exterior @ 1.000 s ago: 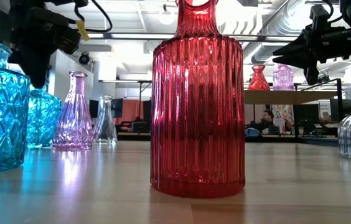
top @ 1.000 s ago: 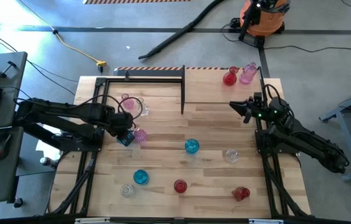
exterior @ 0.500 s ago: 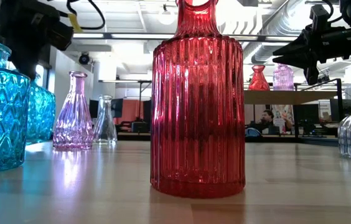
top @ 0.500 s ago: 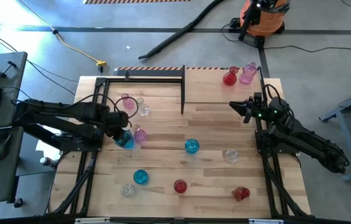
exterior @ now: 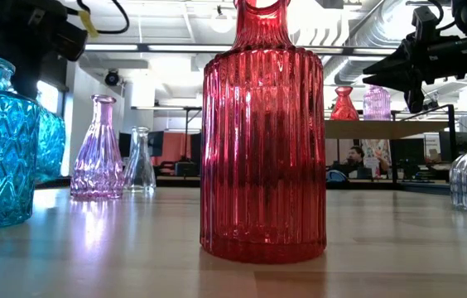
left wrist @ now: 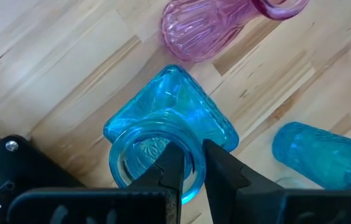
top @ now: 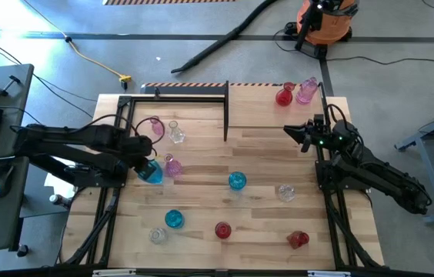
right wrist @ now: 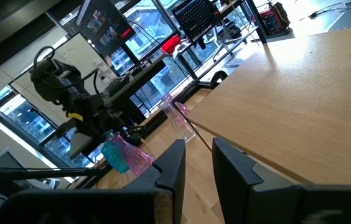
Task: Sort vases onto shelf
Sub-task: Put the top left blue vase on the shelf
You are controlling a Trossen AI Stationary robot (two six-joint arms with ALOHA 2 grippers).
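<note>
My left gripper (top: 146, 163) (left wrist: 194, 165) points down near the table's left edge, shut on a blue vase (top: 153, 174) (exterior: 49, 142). Beside it stands a pink vase (top: 173, 166) (left wrist: 203, 25). Another pink vase (top: 155, 127) and a clear one (top: 176, 132) stand farther back. A red vase (top: 283, 97) and a pink one (top: 306, 91) stand on the shelf (exterior: 382, 129) at the far right. My right gripper (top: 288, 131) (right wrist: 198, 155) waits level by the table's right edge, slightly open, holding nothing. My left gripper pinches the blue vase's mouth rim (left wrist: 195, 148), one finger (left wrist: 172, 168) inside the mouth and the other (left wrist: 222, 171) outside. The fingers come from above, slanting down. The vase hangs below them, tilted; whether its base is clear of the table I cannot tell.
Loose vases stand across the table: blue ones (top: 237, 181) (top: 174, 218), clear ones (top: 157, 235) (top: 285, 191), red ones (top: 223, 229) (top: 298, 239). A bare black frame (top: 178, 94) stands at the far edge. In the low view a tall red vase (exterior: 262, 141) fills the middle.
My left gripper has drawn back toward the table's left edge and a little upward, keeping its hold. The blue vase has gone with it, away from the pink vase beside it, which has stayed in place.
</note>
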